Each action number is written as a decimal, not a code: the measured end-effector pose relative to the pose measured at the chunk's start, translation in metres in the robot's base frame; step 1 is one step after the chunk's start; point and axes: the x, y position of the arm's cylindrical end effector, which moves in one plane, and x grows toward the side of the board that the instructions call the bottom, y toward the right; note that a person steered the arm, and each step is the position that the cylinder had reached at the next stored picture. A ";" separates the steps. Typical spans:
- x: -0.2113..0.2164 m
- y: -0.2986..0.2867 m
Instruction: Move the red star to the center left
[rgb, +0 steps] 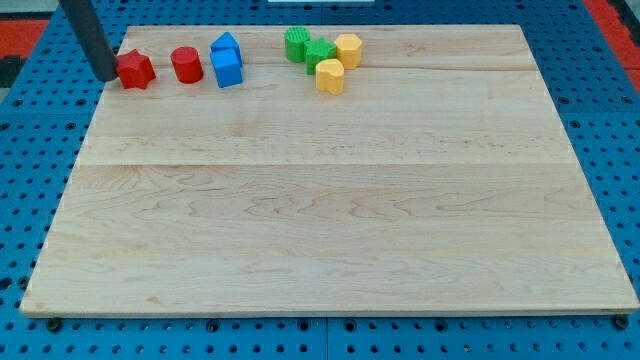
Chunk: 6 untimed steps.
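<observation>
The red star (135, 69) lies at the view's top left corner of the wooden board (330, 200). My tip (107, 75) stands just left of it, touching or nearly touching its left side. A red cylinder (186, 64) sits to the right of the star. The dark rod rises from the tip toward the view's top left.
Two blue blocks (227, 61) stand close together right of the red cylinder. Further right is a cluster: two green blocks (308, 48) and two yellow blocks (339, 62). The board lies on a blue perforated table (610, 120).
</observation>
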 end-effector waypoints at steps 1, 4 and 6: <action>-0.051 -0.005; 0.077 0.035; 0.092 0.043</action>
